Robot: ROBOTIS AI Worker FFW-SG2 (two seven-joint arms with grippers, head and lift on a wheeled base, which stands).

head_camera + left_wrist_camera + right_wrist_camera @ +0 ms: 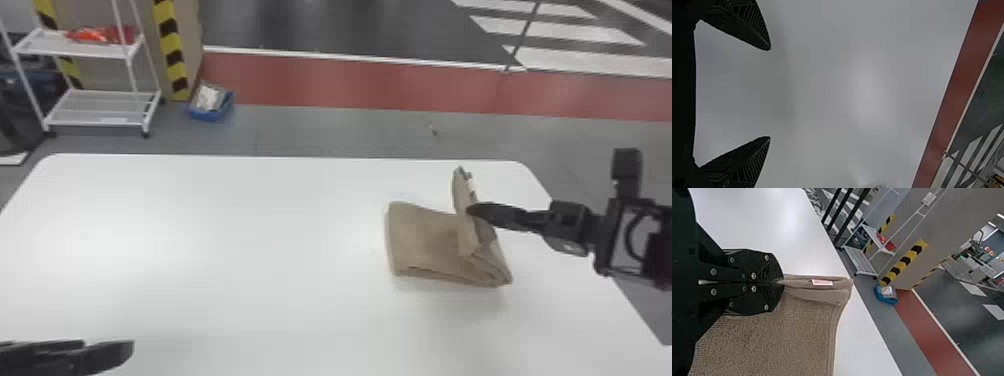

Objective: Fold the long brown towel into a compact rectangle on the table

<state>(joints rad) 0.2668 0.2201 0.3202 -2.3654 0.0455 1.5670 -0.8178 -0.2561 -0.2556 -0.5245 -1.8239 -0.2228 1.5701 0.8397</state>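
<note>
On the white worktop (225, 250), the brown towel (425, 242) is laid towards the right side, already doubled into a short stack, its flat part apparently left as a base for the next fold. The left end effector (770, 93) is parked over the near left of the worktop, spread wide and empty, presumably to be kept out of the way, while one end is pinched upright by the closed right end effector (779, 282), probably so that this labelled edge (840, 283) can be turned over squarely.
</note>
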